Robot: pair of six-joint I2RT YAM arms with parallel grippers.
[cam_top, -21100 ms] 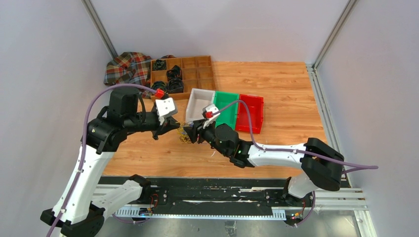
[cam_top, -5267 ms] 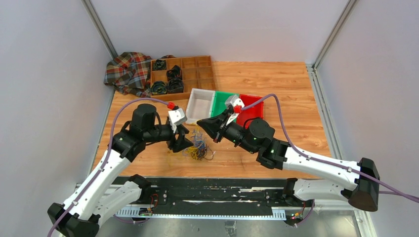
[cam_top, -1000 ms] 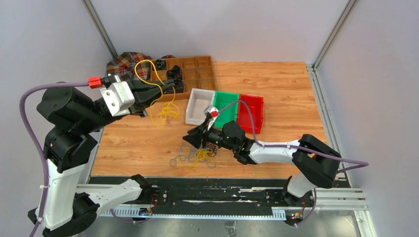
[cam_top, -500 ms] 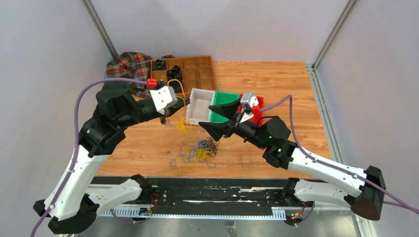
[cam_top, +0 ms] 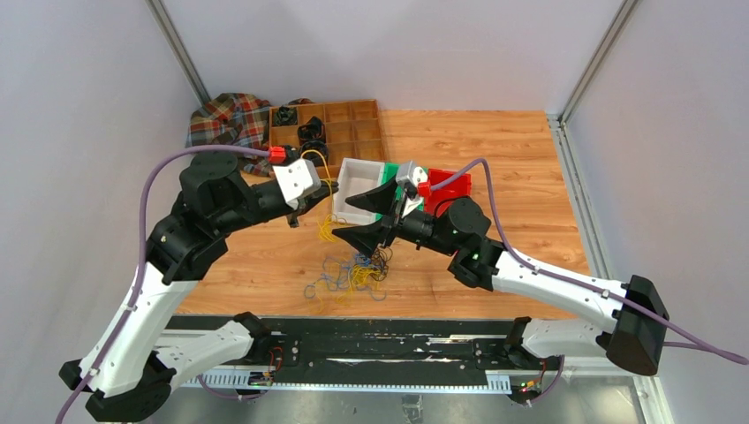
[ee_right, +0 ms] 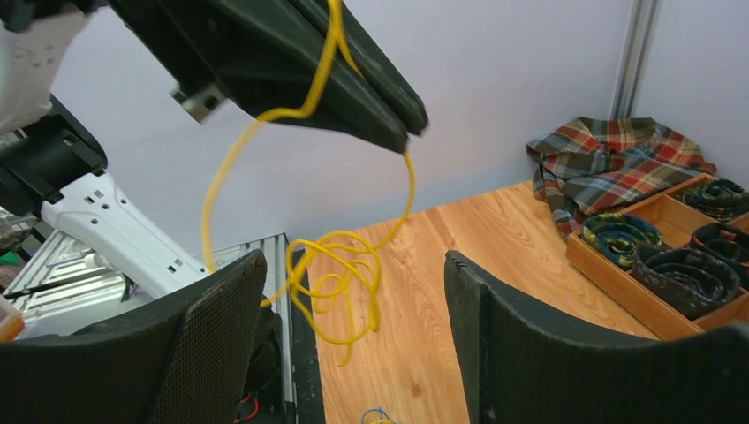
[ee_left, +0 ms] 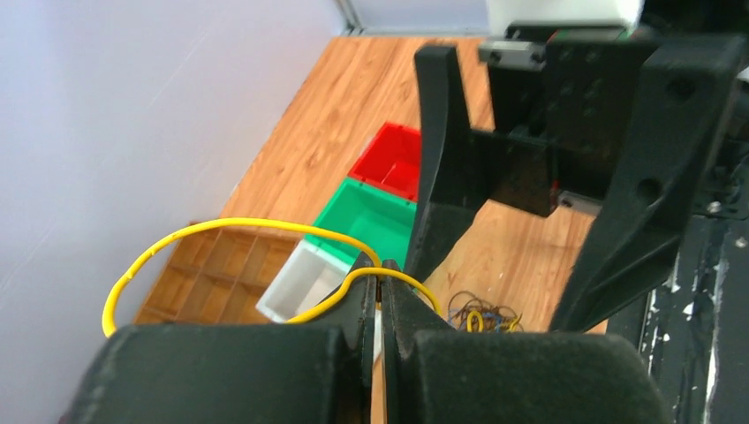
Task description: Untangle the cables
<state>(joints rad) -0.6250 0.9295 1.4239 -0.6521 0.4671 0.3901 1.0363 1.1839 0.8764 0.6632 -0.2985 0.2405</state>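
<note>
My left gripper is shut on a thin yellow cable, held up in the air beside the white tray. The cable loops over the fingertips and hangs down in a small yellow coil. My right gripper is open wide and faces the left gripper. The hanging coil lies between and just beyond its fingers without touching them. The other cables, blue, yellow and black, lie in a tangle on the table below.
White, green and red trays stand side by side behind the grippers. A wooden divided box with black coiled bundles and a plaid cloth sit at the back left.
My left arm moved up and over from the left, bringing the yellow cable next to the white tray. My right gripper left the tangle, rose, opened wide and moved up to the hanging coil.
</note>
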